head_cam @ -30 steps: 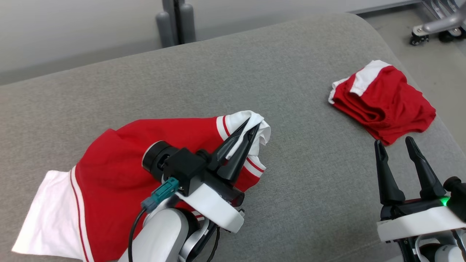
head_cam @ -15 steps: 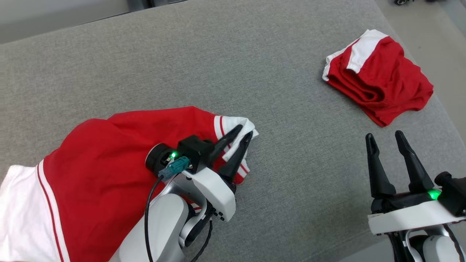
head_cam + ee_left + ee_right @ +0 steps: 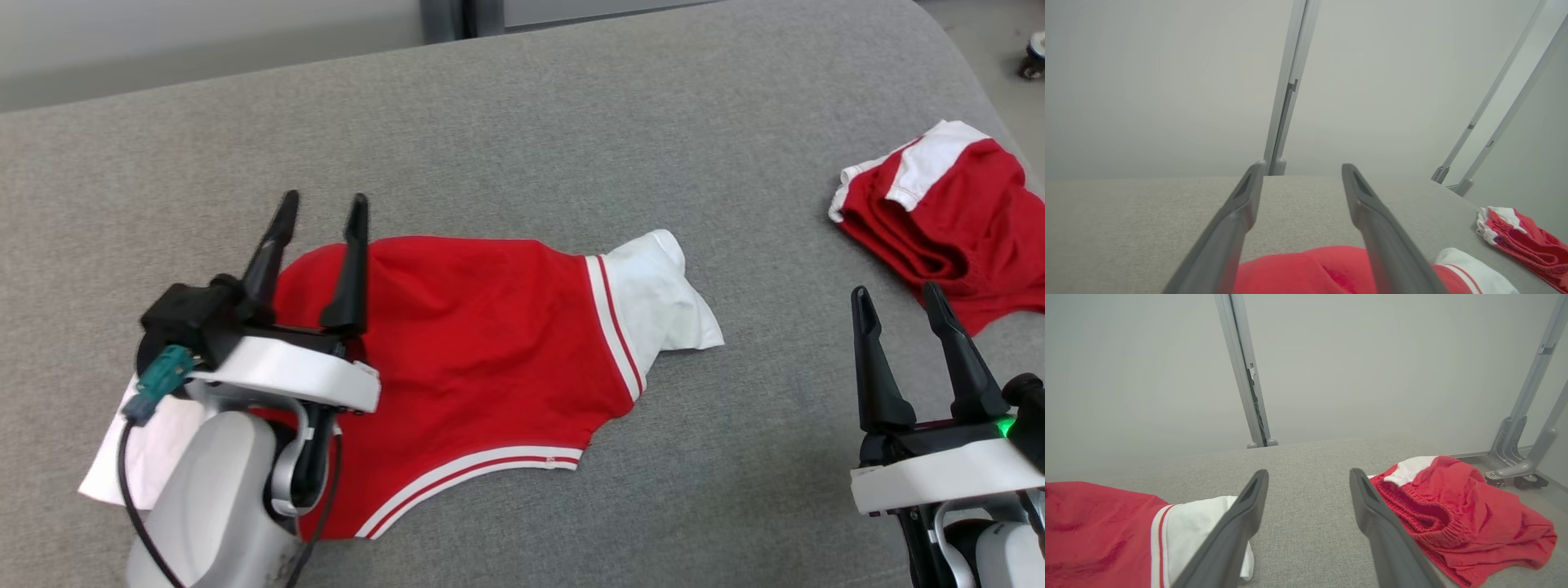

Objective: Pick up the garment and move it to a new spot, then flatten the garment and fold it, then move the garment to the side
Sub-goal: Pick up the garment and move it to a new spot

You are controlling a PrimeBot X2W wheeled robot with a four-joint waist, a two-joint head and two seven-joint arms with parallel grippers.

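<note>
Soft, even light is falling from above, leaving faint shadows beside the shirt [image 3: 490,327]; wrist views are tilting far posts [image 3: 1286,90] and blurring near fingers [image 3: 1229,228].

My right gripper [image 3: 1308,473] holds its two fingers spread wide above the grey cushion [image 3: 1306,539]. At the left of my view lies the red garment [image 3: 1098,522], its white sleeve [image 3: 1200,522] running behind one finger. Just beside the other finger sits a crumpled red bundle [image 3: 1474,514]. A grey post [image 3: 1245,371] rises beyond.
</note>
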